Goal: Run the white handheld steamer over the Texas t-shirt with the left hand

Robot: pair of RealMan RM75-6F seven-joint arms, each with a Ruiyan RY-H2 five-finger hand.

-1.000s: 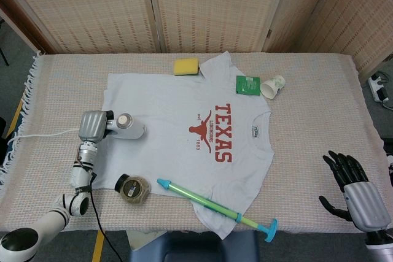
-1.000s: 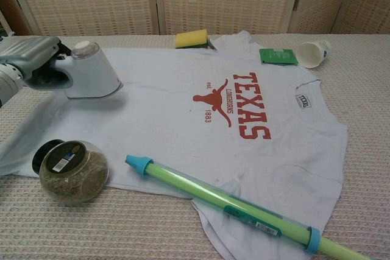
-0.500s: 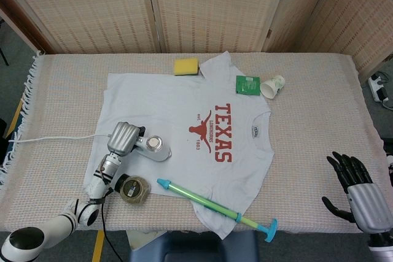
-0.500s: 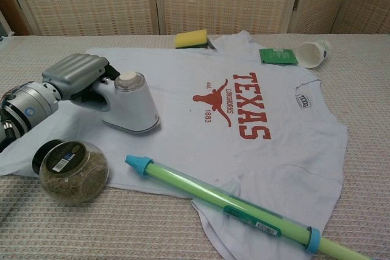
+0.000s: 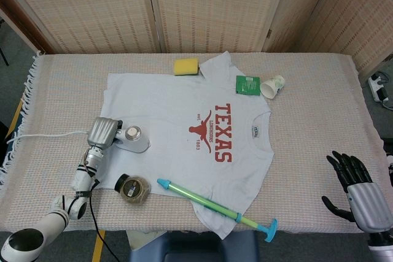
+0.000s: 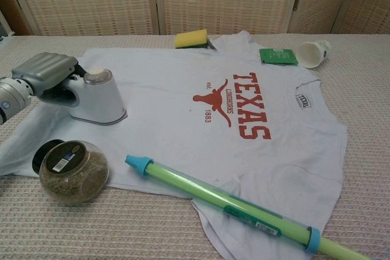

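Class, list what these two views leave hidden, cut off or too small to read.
- Steamer soleplate: hidden against the t-shirt, both views.
- Right hand: outside the chest view.
- Green tube far end: cut by the chest view's bottom edge.
- Jar label: too small to read.

White handheld steamer [image 6: 97, 98]: upright, flat base on the shirt, round cap on top; left of frame, handle gripped by left hand [image 6: 46, 72]. Texas t-shirt [image 5: 184, 121]: white, red longhorn print, spread flat at centre of the surface.
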